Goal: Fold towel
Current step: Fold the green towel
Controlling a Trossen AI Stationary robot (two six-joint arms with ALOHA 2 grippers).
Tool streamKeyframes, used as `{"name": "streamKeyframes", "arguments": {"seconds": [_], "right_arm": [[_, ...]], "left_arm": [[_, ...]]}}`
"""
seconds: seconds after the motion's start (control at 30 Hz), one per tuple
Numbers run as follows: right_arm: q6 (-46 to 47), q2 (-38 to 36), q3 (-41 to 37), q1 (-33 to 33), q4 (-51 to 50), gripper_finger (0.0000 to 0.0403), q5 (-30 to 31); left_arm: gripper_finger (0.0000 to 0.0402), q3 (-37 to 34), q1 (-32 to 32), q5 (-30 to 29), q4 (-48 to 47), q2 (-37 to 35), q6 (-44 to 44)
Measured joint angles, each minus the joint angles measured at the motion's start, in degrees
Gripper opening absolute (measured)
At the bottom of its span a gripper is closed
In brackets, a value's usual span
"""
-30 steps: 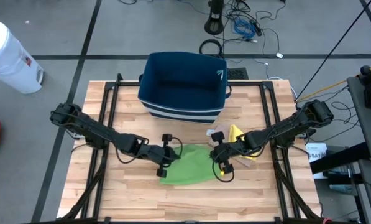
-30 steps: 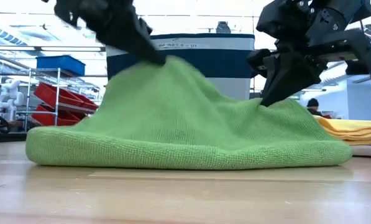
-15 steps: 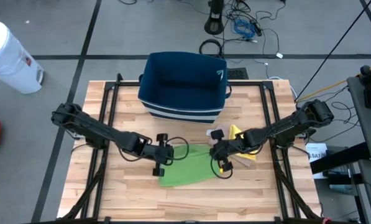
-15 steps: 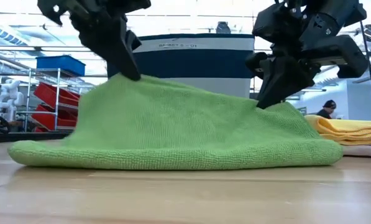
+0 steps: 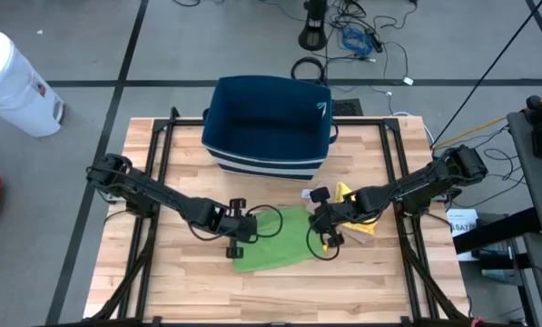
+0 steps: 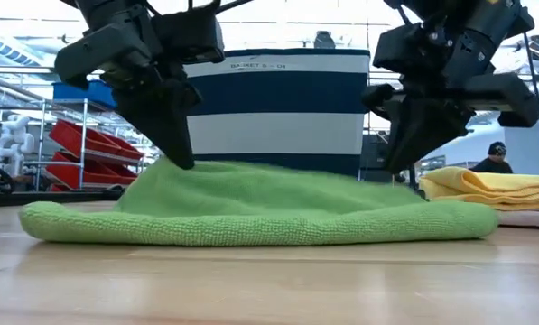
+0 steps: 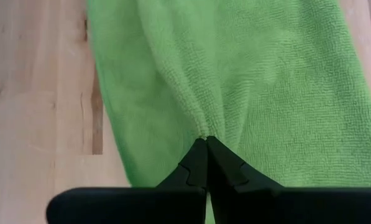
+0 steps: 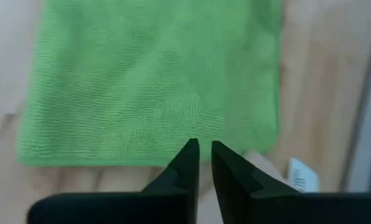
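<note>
A green towel [image 5: 280, 243] lies folded on the wooden table [image 5: 162, 272], its bulk flat [image 6: 269, 208]. My left gripper [image 5: 241, 234] stands over the towel's left part, slanting down, shut on a pucker of cloth [image 7: 207, 140]. My right gripper [image 5: 323, 234] hovers over the towel's right part [image 8: 148, 87], its fingertips [image 8: 204, 148] a narrow gap apart with nothing between them. In the low view its tips [image 6: 400, 167] end just above the cloth. My left gripper pinches a small pucker of the towel [image 7: 205, 127] between its two fingertips, near the towel's left edge. The fingers come from above, slanting down. Creases run out from the pinch, and the rest of the towel rests on the table. Whether my right gripper touches the towel I cannot tell.
A dark blue basket with white stripes [image 5: 269, 123] stands at the table's far middle. Folded yellow cloth [image 5: 348, 195] lies to the right of the green towel, near my right arm. Bare wood stretches along the near edge [image 5: 280, 295].
My left gripper has sunk toward the table and tipped more steeply down, bringing the towel's raised left part with it. The towel, which rose in a hump to both grippers, now rises only to my left gripper. Its right part no longer rises to my right gripper.
</note>
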Motion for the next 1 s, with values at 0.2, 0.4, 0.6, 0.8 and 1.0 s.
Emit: {"name": "streamKeyframes", "arguments": {"seconds": [0.2, 0.4, 0.6, 0.8, 1.0], "right_arm": [[1.4, 0.0, 0.0, 0.0, -2.9, 0.0082, 4.9], [5.9, 0.0, 0.0, 1.4, 1.8, 0.0121, -8.6], [7.5, 0.0, 0.0, 7.5, 3.9, 0.0126, -10.4], [10.7, 0.0, -2.9, 11.1, 7.6, 0.0126, -9.6], [13.4, 0.0, -8.0, 11.8, 15.8, 0.0126, -8.1]], "left_arm": [[0.0, 0.0, 0.0, -0.4, -0.9, 0.0, -1.3], [0.0022, 0.0, 0.0, -0.7, -0.8, 0.0, -1.7], [0.007, 0.0, -0.1, -1.8, -0.9, 0.0, -1.9], [0.0117, 0.0, -0.2, -1.8, -2.4, 0.0, -3.3], [0.0155, 0.0, -0.5, -1.5, -0.4, 0.0, -4.4]]}}
